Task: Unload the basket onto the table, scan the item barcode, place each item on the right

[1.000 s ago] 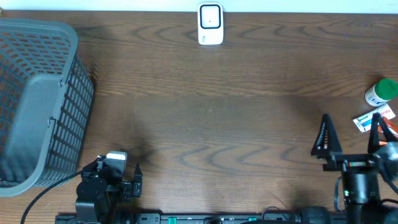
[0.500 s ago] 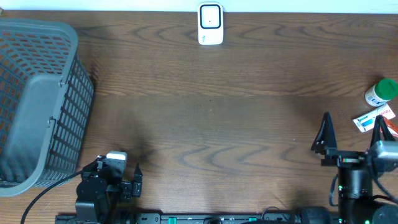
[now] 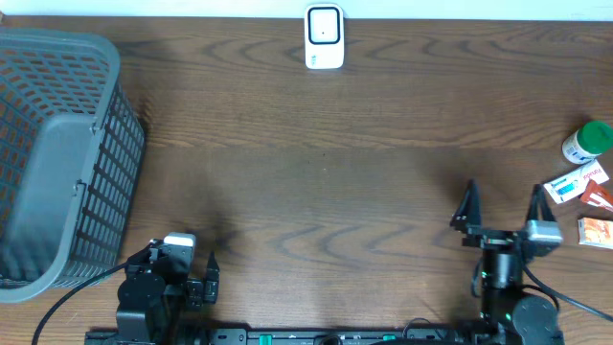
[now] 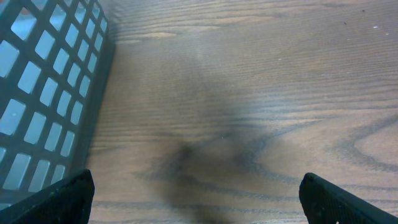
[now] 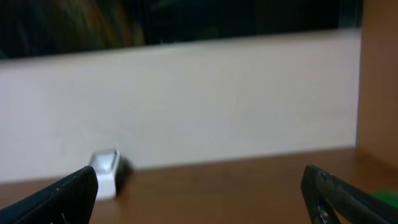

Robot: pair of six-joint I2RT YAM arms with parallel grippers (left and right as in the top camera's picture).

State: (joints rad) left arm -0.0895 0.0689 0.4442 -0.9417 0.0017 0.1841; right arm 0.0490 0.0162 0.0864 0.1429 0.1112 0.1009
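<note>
Gaping empty, left gripper [image 4: 199,196] and right gripper [image 3: 503,196] hover over the table [image 3: 326,163].

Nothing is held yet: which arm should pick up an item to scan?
Right. Its open end effector is near the orange box and green-capped white bottle; the left arm is folded beside the grey plastic basket, far off.

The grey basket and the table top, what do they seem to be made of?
Basket: most likely moulded plastic in matte grey. Its walls are a regular grid of square openings with thick, even bars.
Table: brown surface with swirling wood grain and a low sheen. It could be solid wood, veneer or printed laminate; the look leaves that open.
</note>
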